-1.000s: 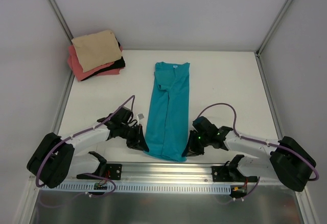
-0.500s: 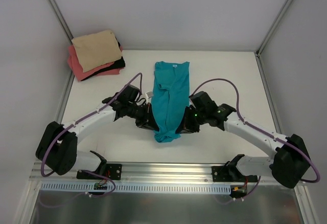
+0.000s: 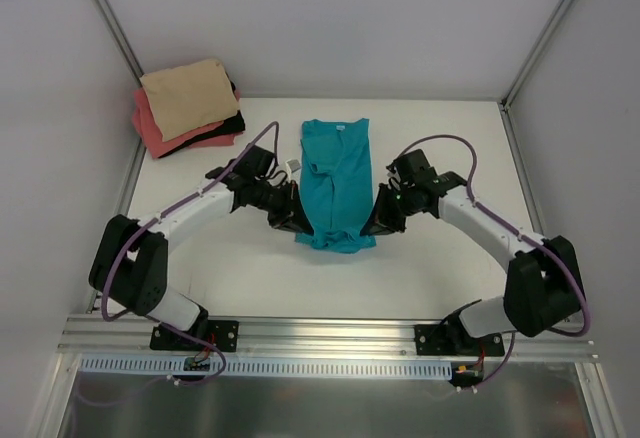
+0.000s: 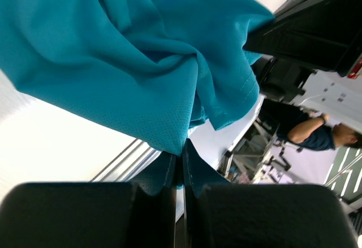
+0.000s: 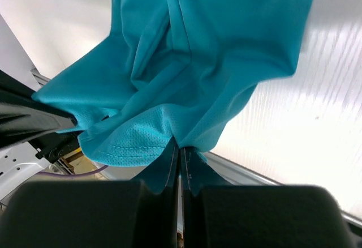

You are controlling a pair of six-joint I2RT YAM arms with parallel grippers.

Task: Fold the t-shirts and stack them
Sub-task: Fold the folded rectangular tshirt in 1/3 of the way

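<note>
Bridging left gripper (image 3: 298, 226), right gripper (image 3: 368, 228): teal t-shirt (image 3: 335, 173)

A white table (image 3: 440, 258), walled in by pale panels (image 3: 340, 18) on three sides, carries a teal t-shirt (image 3: 335, 173) folded into a long strip at its centre. The collar end lies flat toward the far edge, and the near end is bunched and raised off the surface. In the far left corner sits a pile (image 3: 185, 113) of folded clothes, with a coral-pink t-shirt (image 3: 155, 135) and a black piece (image 3: 232, 124) underneath and a tan t-shirt (image 3: 188, 96) on top.
</note>
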